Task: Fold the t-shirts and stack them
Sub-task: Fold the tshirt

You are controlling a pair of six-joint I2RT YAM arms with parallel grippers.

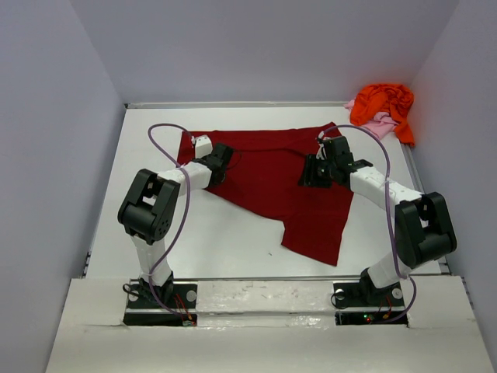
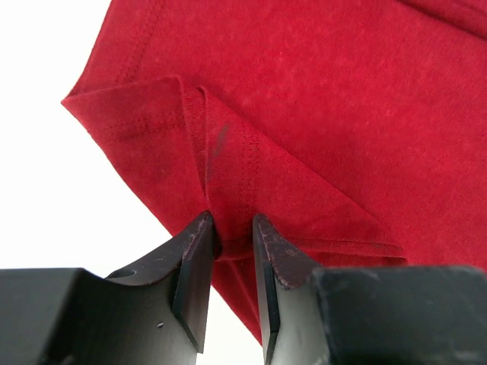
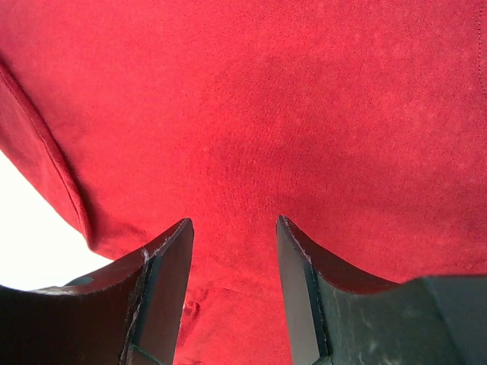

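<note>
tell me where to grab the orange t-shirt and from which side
Probably a raised fold on top of the orange t-shirt, pinched from above. It lies crumpled in a heap in the far right corner beside the wall, partly over the pale pink t-shirt, so a low sideways approach might catch both.

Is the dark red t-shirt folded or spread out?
Mostly spread: the dark red t-shirt lies open across the table, only a small edge doubled over at the left tool.
</note>
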